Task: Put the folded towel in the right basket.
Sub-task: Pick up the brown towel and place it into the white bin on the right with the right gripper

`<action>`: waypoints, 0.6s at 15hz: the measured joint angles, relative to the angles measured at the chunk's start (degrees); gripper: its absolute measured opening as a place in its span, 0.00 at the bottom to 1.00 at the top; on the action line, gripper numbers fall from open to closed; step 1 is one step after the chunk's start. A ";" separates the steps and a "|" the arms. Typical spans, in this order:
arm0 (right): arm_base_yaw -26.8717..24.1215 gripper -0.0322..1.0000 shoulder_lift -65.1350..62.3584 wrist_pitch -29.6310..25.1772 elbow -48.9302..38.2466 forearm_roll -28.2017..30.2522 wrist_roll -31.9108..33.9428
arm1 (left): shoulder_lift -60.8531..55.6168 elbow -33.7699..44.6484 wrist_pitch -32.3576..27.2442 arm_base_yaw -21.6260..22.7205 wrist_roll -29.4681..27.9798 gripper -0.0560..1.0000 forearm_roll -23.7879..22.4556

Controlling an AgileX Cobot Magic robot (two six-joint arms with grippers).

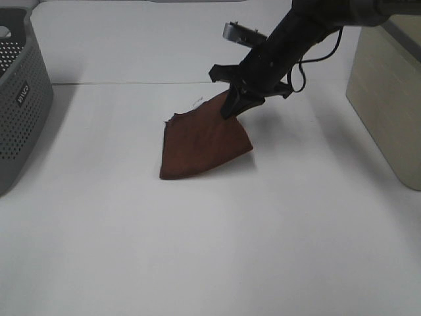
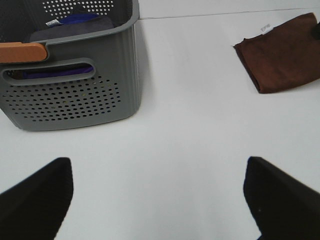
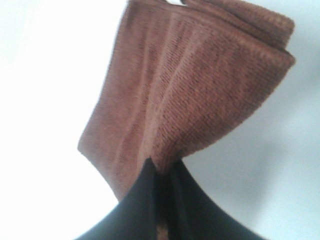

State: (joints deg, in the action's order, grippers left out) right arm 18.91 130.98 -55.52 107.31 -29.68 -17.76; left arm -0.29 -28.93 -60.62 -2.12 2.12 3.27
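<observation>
The folded brown towel [image 1: 200, 141] lies in the middle of the white table, its far corner lifted. My right gripper [image 1: 233, 108] is shut on that corner; the right wrist view shows the towel [image 3: 190, 90] pinched between the two black fingers [image 3: 142, 200]. The towel also shows in the left wrist view [image 2: 282, 52]. The beige right basket [image 1: 388, 99] stands at the table's right edge. My left gripper [image 2: 160, 200] is open and empty above bare table, out of the high view.
A grey perforated basket [image 1: 20, 99] stands at the left edge; in the left wrist view it [image 2: 75, 95] holds dark cloth. The white table [image 1: 210, 250] spreads in front of the towel.
</observation>
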 joint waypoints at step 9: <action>-5.61 0.04 -19.88 -7.68 0.00 7.79 3.09 | 0.00 0.00 0.00 0.00 0.00 0.88 0.00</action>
State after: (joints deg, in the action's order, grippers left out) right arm 13.29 111.10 -63.20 107.31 -21.89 -14.67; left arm -0.29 -28.93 -60.62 -2.12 2.12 3.27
